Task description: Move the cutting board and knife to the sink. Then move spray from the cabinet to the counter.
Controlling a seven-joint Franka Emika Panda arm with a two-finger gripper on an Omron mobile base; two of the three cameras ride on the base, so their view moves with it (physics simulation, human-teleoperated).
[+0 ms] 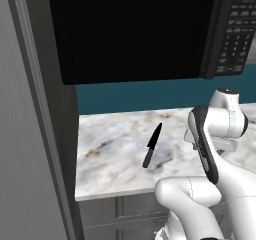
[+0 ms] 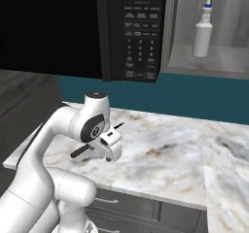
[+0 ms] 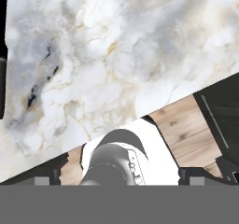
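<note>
Claw [image 3: 123, 175] tips stand wide apart with nothing between them, so we read it as open and empty. The hand is tucked in close to the arm, low over the near part of the table [image 2: 165, 149]. Its camera looks down across the marble to the near edge and the wood floor [image 3: 186, 129] beyond. We judge this a folded carrying pose rather than a reach, with the fingers spread in readiness for a pick.

On the left part of the table lies the knife [image 1: 152, 145]. It is flat on the marble, with its blade pointing far and slightly right and its handle toward us. It lies well clear of both the teal wall [image 1: 150, 96] and the near edge. That suits a grasp from above, and the handle is the end we would take since it is nearer and thicker. From the right base view the arm covers the middle of the knife, so the hand hangs just above or just beside it. We cannot tell which.

Up on the right, the spray [image 2: 203, 33] stands upright on the cabinet [image 2: 214, 57] shelf, toward its left side, just right of the microwave [image 2: 136, 33]. Its trigger head is on top. It waits there because its move comes last.

As we judge it, the knife step is the one in hand: the knife is not yet gripped. The next move calls for lowering the spread fingers across the handle and closing.
</note>
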